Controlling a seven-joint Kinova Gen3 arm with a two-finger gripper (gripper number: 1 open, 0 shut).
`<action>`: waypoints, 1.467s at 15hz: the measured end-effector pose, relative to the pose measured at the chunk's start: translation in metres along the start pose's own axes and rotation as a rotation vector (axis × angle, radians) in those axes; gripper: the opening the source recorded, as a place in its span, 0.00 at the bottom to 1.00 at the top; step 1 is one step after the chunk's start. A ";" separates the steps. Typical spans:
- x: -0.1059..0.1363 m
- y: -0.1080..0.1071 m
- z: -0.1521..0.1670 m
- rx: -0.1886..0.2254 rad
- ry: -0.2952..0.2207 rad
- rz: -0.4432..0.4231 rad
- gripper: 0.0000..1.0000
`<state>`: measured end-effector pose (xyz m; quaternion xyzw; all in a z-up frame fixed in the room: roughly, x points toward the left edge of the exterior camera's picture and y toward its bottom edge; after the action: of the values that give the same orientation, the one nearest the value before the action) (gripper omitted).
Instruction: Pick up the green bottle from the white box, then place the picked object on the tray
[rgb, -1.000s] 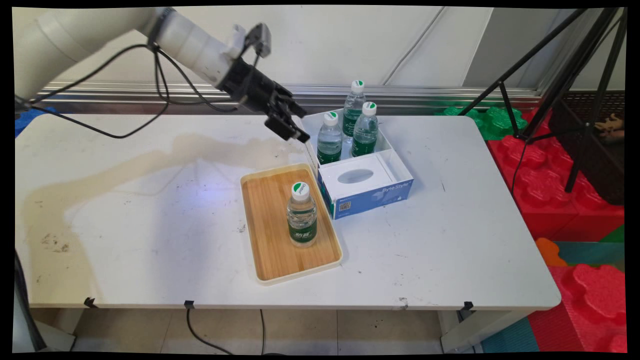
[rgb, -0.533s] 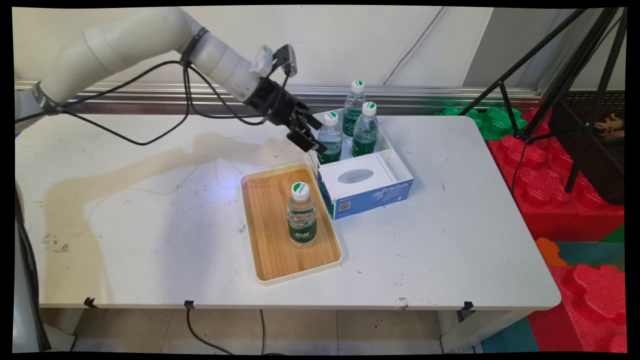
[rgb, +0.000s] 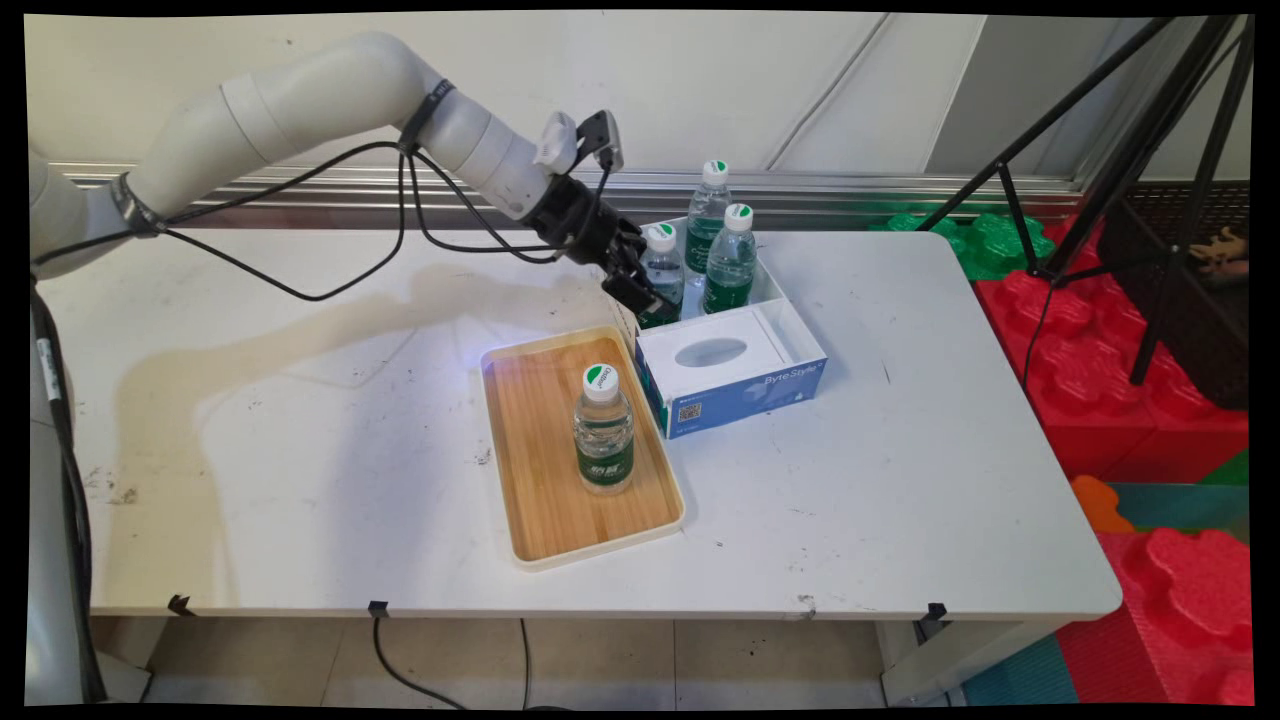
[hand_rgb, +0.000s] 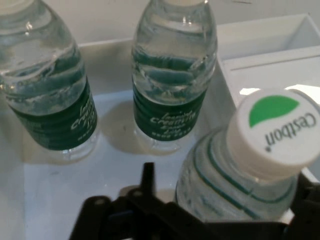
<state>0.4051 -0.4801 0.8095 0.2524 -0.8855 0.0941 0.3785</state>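
Gripper has come down and right to the near bottle in the white box, upper middle. Its jaws sit spread either side of that bottle. I count four bottles: three in the box, one on the tray on the desk.
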 end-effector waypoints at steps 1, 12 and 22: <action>0.000 -0.001 0.003 -0.001 0.003 0.000 0.00; 0.003 -0.007 -0.001 0.008 0.052 -0.011 0.00; 0.016 0.004 -0.085 0.035 0.145 0.006 0.00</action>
<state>0.4466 -0.4520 0.8805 0.2489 -0.8548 0.1289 0.4367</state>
